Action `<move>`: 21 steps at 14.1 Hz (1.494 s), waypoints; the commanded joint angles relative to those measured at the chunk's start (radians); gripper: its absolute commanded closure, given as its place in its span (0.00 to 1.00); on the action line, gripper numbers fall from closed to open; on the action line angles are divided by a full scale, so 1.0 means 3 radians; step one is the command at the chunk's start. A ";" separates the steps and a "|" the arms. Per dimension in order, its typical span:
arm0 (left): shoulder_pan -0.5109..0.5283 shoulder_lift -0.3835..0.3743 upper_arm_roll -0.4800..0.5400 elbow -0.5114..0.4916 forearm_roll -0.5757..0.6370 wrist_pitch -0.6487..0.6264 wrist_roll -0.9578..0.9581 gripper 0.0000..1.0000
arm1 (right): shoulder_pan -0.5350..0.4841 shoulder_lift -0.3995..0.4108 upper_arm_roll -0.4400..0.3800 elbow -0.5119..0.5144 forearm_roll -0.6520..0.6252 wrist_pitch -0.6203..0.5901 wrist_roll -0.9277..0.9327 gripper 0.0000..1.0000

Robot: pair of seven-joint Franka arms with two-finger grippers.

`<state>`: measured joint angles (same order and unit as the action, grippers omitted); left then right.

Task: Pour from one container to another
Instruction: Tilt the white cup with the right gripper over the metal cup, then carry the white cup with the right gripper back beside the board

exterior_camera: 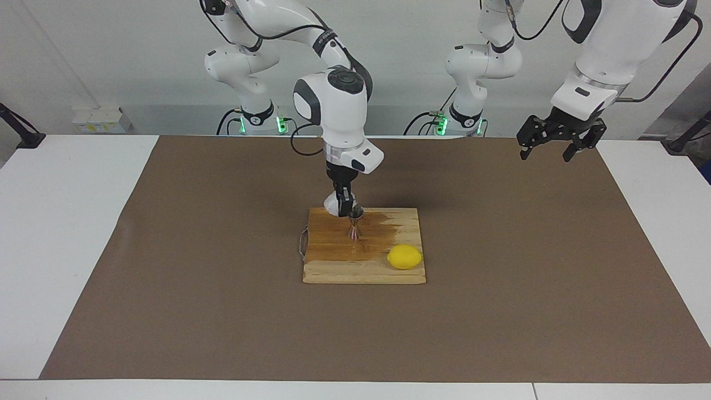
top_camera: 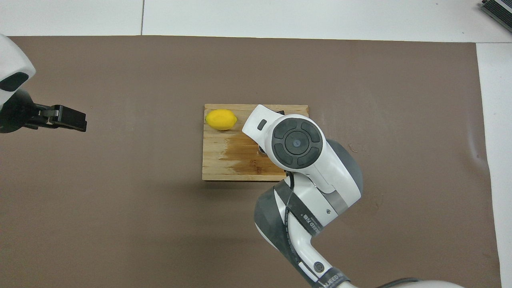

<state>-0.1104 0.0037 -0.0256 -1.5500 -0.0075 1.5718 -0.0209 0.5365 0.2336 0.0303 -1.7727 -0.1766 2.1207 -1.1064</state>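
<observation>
Your right gripper [exterior_camera: 344, 208] points straight down over the right arm's half of the wooden cutting board [exterior_camera: 339, 269], its fingers clamped on the small whitish cup [exterior_camera: 332, 204], which hangs just beside the rim of the steel jigger [exterior_camera: 354, 225]. From the facing view you cannot tell whether cup and jigger touch. In the overhead view the right arm's wrist covers both the cup and most of the jigger, so only a sliver of the jigger's rim [top_camera: 262, 151] shows at the wrist's edge.

The jigger stands upright on the board, on a dark wet-looking stain [exterior_camera: 383, 222] that spreads toward the left arm's end of the board. A yellow lemon [exterior_camera: 405, 256] lies on the same board, farther from the robots than the jigger and toward the left arm's end. A thin wire loop [exterior_camera: 303, 244] sticks out from the board's edge on the right arm's side. The board lies near the middle of a brown mat [exterior_camera: 222, 311] that covers the white surface [exterior_camera: 55, 222].

Your left gripper [exterior_camera: 560, 145] waits with its fingers spread apart and nothing between them, raised over the mat at the left arm's end, well apart from the board.
</observation>
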 commanded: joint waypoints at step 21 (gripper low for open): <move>0.0030 -0.0089 -0.0022 -0.0095 0.0040 -0.0019 0.0013 0.00 | -0.0785 -0.0216 0.0017 -0.0201 0.1711 0.0105 -0.1326 1.00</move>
<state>-0.1104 0.0037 -0.0256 -1.5500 -0.0075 1.5718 -0.0209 0.3594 0.2007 0.0252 -1.7836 0.2413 2.1441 -1.4101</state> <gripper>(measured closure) 0.000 0.520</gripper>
